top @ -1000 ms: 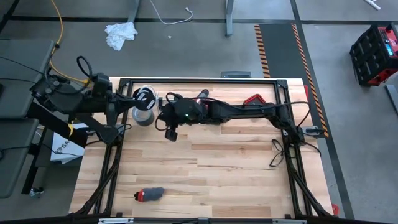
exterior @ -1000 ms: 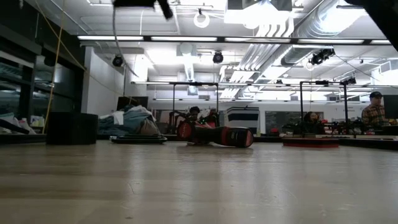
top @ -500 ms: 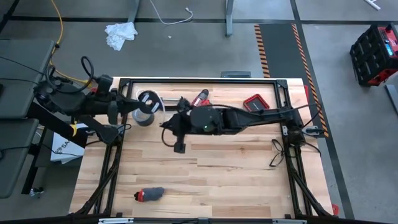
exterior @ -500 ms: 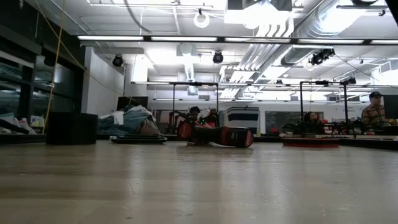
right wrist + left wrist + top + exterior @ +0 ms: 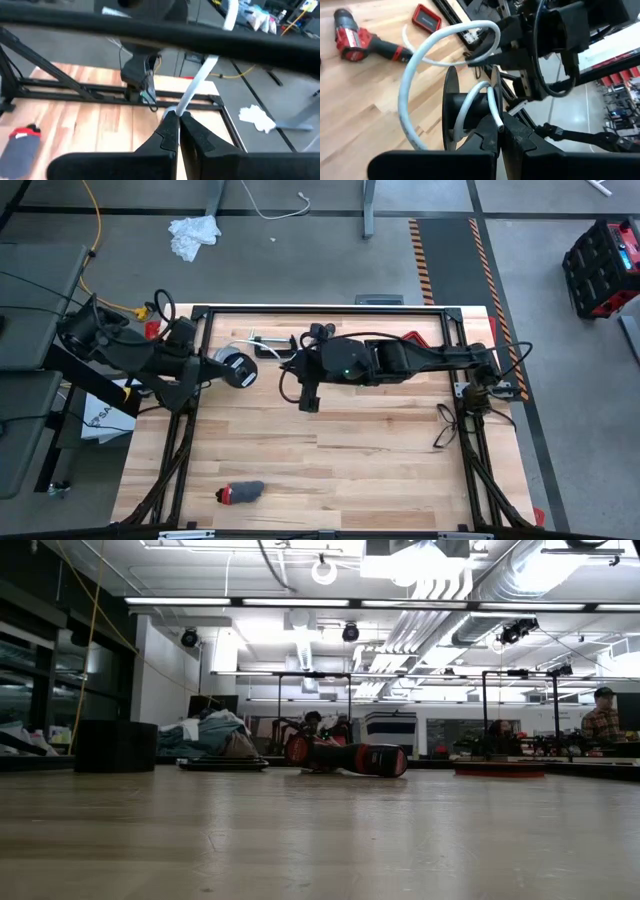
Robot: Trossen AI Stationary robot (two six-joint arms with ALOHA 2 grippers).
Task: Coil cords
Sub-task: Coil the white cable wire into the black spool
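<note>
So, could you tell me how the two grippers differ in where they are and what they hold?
The left gripper sits at the table's left edge, holding the black spool by its rim. The right gripper, reaching across to mid-table, pinches the white cable. Only the right one is shut on the cable.

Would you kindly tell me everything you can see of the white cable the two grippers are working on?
The white cable is thin, smooth and looks like plastic-sheathed cord. It loops in open curves in the air around a black disc-shaped spool, above the wooden table near its far left corner. The left gripper is shut on the spool's rim; the right gripper is shut on a stretch that rises straight away from it. No part visibly rests on the table.
</note>
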